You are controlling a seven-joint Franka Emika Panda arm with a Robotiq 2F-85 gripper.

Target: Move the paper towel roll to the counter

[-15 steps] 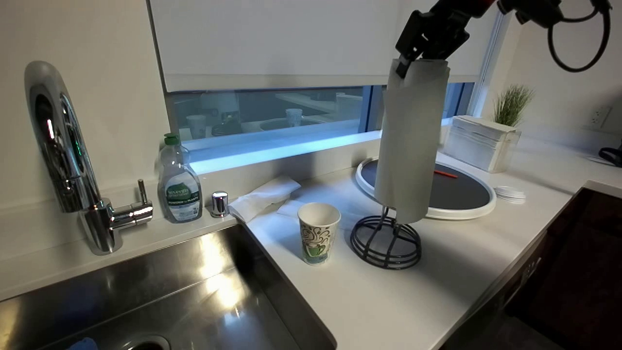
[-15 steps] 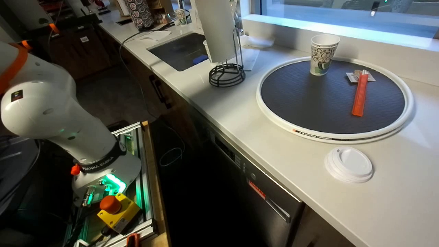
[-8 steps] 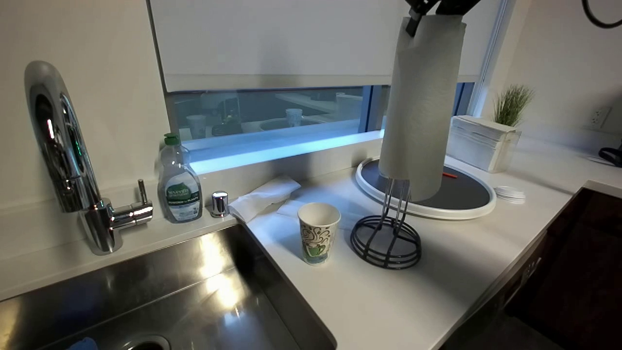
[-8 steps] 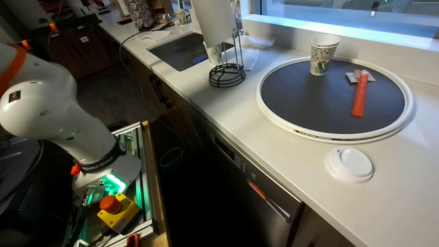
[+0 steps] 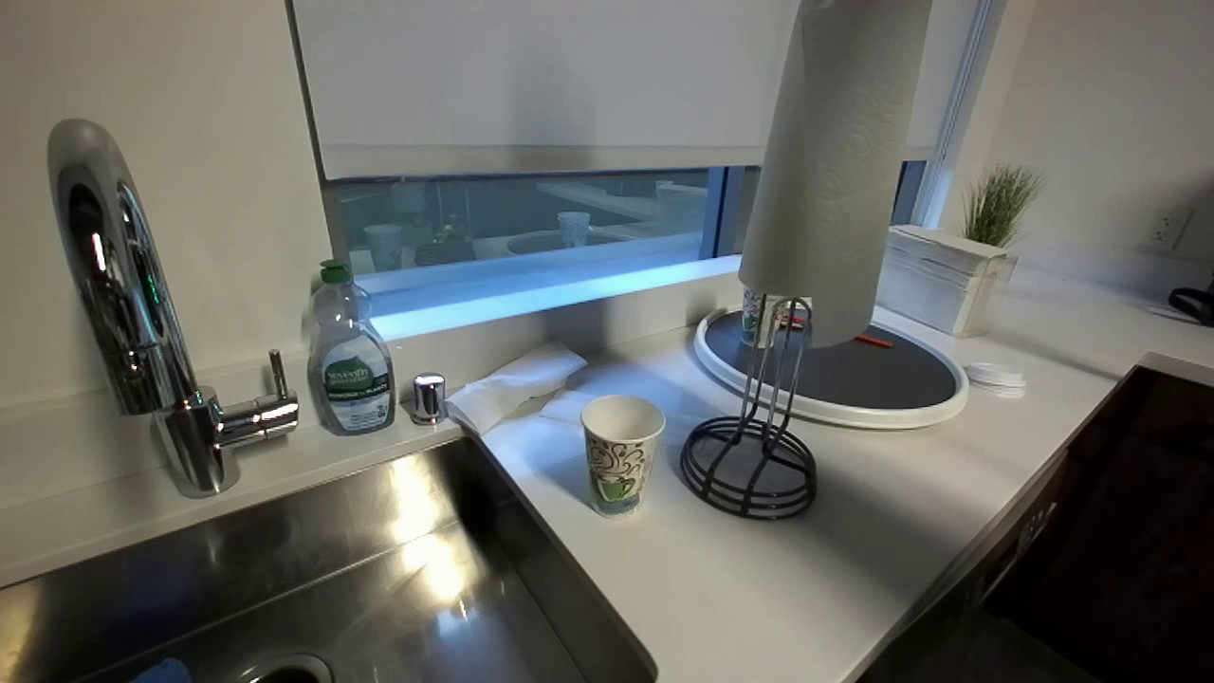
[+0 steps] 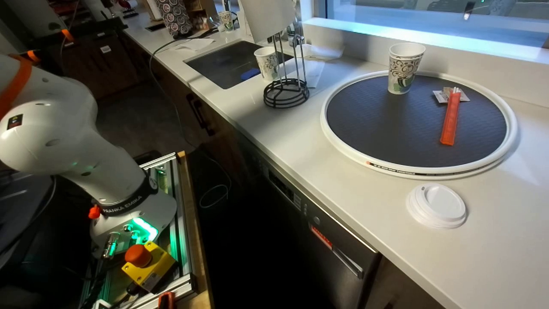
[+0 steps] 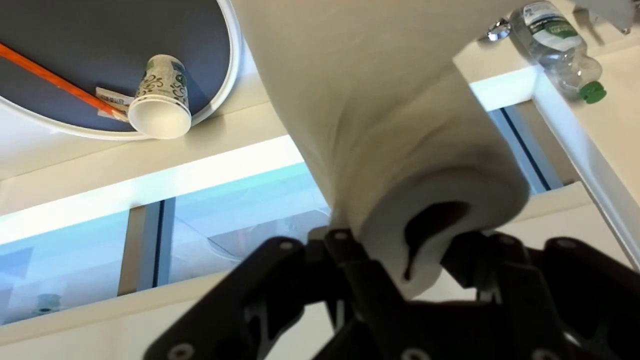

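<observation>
Counter [image 5: 721, 588]: well below your fingers [image 7: 345, 245]!
Fingers: pinching paper towel roll [image 7: 380, 85], top end!
Roll: likely light, squashy; hold there, gently!

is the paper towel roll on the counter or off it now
Off it: both exterior views show the paper towel roll raised above the counter, its lower end near the top of the wire holder.

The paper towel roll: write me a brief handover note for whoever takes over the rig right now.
Hand: closed on the upper end of the paper towel roll.
Roll: tilted in the air, lower end seemingly still around the top of the black wire holder, which stands on the white countertop.
Done: roll gripped and raised.
Left: lower it onto the countertop, then release.
</observation>
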